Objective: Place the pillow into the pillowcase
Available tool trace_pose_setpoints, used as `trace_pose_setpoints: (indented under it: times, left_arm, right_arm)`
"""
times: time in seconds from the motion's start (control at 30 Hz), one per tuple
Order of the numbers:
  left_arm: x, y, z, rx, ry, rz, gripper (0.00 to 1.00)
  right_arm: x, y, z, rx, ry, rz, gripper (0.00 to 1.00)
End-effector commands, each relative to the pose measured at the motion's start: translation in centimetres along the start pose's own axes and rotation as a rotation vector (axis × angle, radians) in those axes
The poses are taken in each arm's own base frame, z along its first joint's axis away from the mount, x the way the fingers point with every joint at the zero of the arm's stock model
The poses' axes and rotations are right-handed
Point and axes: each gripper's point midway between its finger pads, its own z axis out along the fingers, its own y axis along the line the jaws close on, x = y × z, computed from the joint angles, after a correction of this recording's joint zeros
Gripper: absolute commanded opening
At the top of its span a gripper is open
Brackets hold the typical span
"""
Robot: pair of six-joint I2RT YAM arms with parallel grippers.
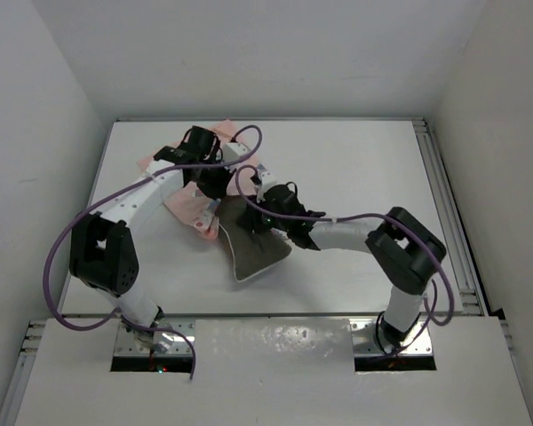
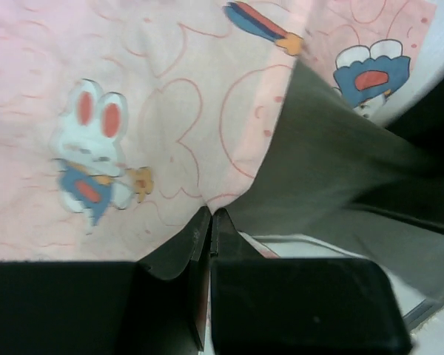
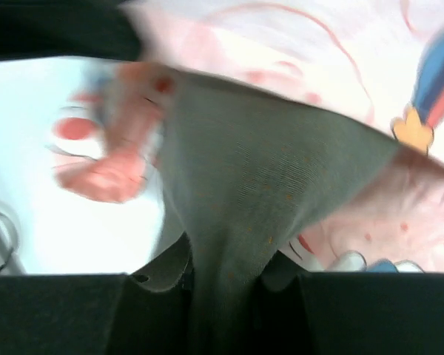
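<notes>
Right tool (image 3: pixel 226 268) on pillow (image 3: pixel 266 177) — left tool (image 2: pixel 212 216) on pillowcase (image 2: pixel 170 111)

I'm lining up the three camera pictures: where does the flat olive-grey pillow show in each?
Top external: the flat olive-grey fabric pillow lies just below the picture's centre.
Left wrist: the pillow fills the right half, slanting from top centre to lower right.
Right wrist: the pillow fills the centre, narrowing toward the bottom edge.
Shared landmark: the thin pale-pink cartoon-printed pillowcase, touching the pillow everywhere.
</notes>
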Motion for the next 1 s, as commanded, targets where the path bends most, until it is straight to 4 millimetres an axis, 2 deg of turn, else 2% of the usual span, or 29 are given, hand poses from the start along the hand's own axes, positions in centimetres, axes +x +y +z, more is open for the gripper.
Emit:
trace_pose_setpoints:
  times: [0.0, 0.03, 0.07, 0.1, 0.13, 0.27, 0.37, 0.43, 0.47, 0.5, 0.53, 0.6, 0.67, 0.73, 0.83, 0.9, 0.97]
  left_arm:
    - [-3.9, -0.6, -3.3, 0.016, -0.109, 0.084, 0.0]
    - [-4.3, -0.8, -3.8, 0.027, -0.119, 0.095, 0.0]
    - [-4.8, -1.3, -4.2, 0.055, -0.14, 0.113, 0.0]
    - [-4.8, -1.9, -4.7, 0.082, -0.137, 0.12, 0.0]
    - [-5.6, -2.4, -5.4, 0.104, -0.162, 0.135, 0.0]
    - [-6.6, -5.7, -6.9, 0.272, -0.232, 0.212, 0.0]
    - [-5.3, -6.6, -6.4, 0.306, -0.207, 0.217, 0.0]
    - [-5.0, -7.0, -6.5, 0.326, -0.205, 0.218, 0.0]
    - [-5.2, -7.4, -6.9, 0.348, -0.216, 0.23, 0.0]
    - [-5.4, -7.7, -7.3, 0.359, -0.226, 0.24, 0.0]
    - [-5.7, -8.0, -7.6, 0.377, -0.244, 0.257, 0.0]
    - [-6.1, -8.2, -8.4, 0.384, -0.26, 0.278, 0.0]
    - [-6.4, -8.5, -8.8, 0.396, -0.274, 0.294, 0.0]
    - [-6.5, -8.7, -8.7, 0.404, -0.278, 0.296, 0.0]
    - [-6.4, -9.4, -7.6, 0.44, -0.293, 0.273, 0.0]
    - [-6.2, -10.3, -7.5, 0.486, -0.297, 0.272, 0.0]
    - [-6.0, -10.8, -7.7, 0.51, -0.304, 0.282, 0.0]
  right_arm:
    - [-12.2, 6.6, -5.6, -0.163, -0.399, -0.097, 0.0]
    - [-13.4, 7.0, -6.7, -0.163, -0.45, -0.111, 0.0]
    - [-13.5, 7.2, -7.4, -0.172, -0.478, -0.114, 0.0]
    - [-15.1, 8.0, -8.8, -0.199, -0.541, -0.119, 0.0]
    - [-15.6, 8.0, -9.2, -0.193, -0.565, -0.11, 0.0]
    - [-17.0, 7.4, -9.6, -0.153, -0.645, -0.1, 0.0]
    - [-18.0, 7.0, -10.2, -0.138, -0.723, -0.069, 0.0]
    - [-18.5, 6.0, -9.9, -0.083, -0.734, -0.049, 0.0]
    - [-18.5, 5.5, -9.6, -0.055, -0.723, -0.045, 0.0]
    - [-18.0, 3.9, -8.6, 0.005, -0.678, -0.009, 0.0]
    - [-17.7, 3.2, -8.2, 0.021, -0.658, 0.018, 0.0]
    - [-17.5, 1.5, -7.9, 0.041, -0.646, 0.094, 0.0]
    - [-17.0, 0.7, -7.7, 0.04, -0.644, 0.172, 0.0]
    - [-17.2, 0.6, -7.6, 0.049, -0.645, 0.196, 0.0]
    - [-16.1, -0.2, -6.3, 0.082, -0.597, 0.226, 0.0]
    - [-15.2, -1.5, -5.9, 0.129, -0.578, 0.282, 0.0]
    - [-14.0, -3.7, -5.3, 0.204, -0.556, 0.339, 0.0]
